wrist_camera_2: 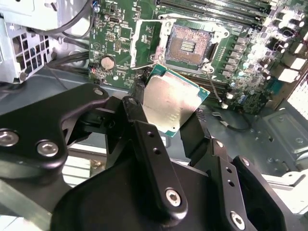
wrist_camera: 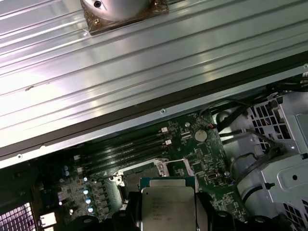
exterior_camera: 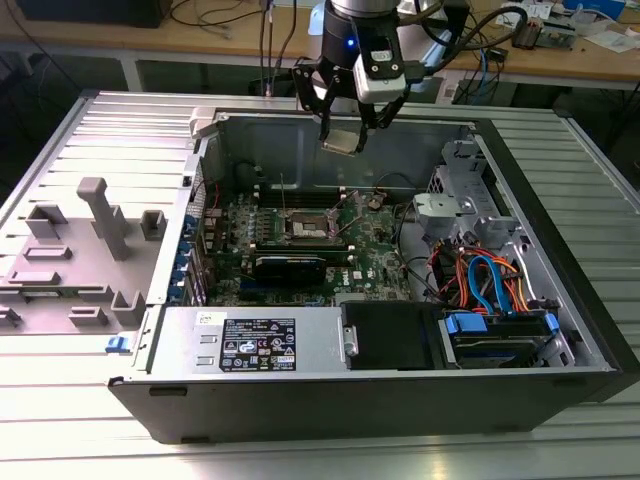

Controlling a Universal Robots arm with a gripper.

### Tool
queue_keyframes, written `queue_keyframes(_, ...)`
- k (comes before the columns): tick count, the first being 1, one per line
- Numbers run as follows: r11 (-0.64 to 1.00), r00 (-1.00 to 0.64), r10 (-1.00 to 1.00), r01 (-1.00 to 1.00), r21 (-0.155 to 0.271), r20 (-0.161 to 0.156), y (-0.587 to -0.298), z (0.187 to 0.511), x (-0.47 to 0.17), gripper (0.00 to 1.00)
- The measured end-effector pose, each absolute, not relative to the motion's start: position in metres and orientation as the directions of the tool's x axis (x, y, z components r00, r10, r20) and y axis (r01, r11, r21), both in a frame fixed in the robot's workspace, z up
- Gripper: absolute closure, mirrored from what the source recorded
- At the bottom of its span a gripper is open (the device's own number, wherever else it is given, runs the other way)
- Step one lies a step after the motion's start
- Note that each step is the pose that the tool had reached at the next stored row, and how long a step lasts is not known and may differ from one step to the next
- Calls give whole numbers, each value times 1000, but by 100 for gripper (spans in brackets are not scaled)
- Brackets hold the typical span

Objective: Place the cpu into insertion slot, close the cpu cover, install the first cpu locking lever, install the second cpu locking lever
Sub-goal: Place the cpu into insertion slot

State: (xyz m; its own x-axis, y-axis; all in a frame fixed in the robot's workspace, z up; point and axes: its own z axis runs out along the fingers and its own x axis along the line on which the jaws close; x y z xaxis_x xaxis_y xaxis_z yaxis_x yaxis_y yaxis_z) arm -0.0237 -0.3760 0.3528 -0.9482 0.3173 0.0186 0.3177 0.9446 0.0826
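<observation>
Open case [exterior_camera: 300, 400] on ribbed metal surface [exterior_camera: 570, 160]. Motherboard [exterior_camera: 375, 255] flat on the case floor. Gripper [exterior_camera: 346, 135] hangs above the case near its far wall, fingers [wrist_camera_2: 139, 120] clamped on two edges of the cpu [wrist_camera_2: 174, 102], chip tilted, metal top showing in both wrist views. Slot [wrist_camera_2: 187, 45] bare, contacts exposed, well below the cpu.

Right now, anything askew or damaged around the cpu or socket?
No damage or spill stands out. The cpu, clamped in the gripper above the open computer case, hangs tilted in the exterior view, not level with the motherboard. The insertion slot is bare, contacts exposed.
</observation>
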Motion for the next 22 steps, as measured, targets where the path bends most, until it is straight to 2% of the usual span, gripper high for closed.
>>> queue_keyframes(22,926,-930,368,368,82,18,-377,351,-24,46)
